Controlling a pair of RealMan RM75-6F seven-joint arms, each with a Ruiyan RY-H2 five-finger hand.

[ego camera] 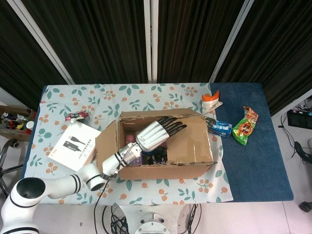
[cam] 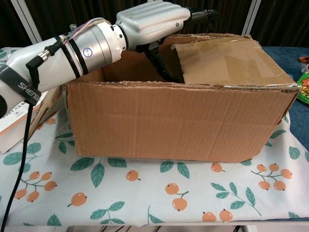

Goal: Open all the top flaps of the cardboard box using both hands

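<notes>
The brown cardboard box (ego camera: pixel 161 168) (cam: pixel 178 121) stands mid-table. Its left flap (ego camera: pixel 106 144) is folded outward; its right flap (ego camera: pixel 191 141) (cam: pixel 227 60) still lies flat over the right half of the opening. My left hand (ego camera: pixel 157 132) (cam: pixel 152 19) reaches over the open left half, fingers spread and extended, dark fingertips (ego camera: pixel 176 126) at the near edge of the right flap. One finger points down into the box in the chest view. It holds nothing. My right hand appears in neither view.
A white carton (ego camera: pixel 74 144) lies left of the box, a small pink item (ego camera: pixel 77 116) behind it. Snack packets (ego camera: pixel 211 102) (ego camera: pixel 245 126) and a blue pack (ego camera: pixel 219 127) lie on the right. Small items (ego camera: pixel 146 156) sit inside the box.
</notes>
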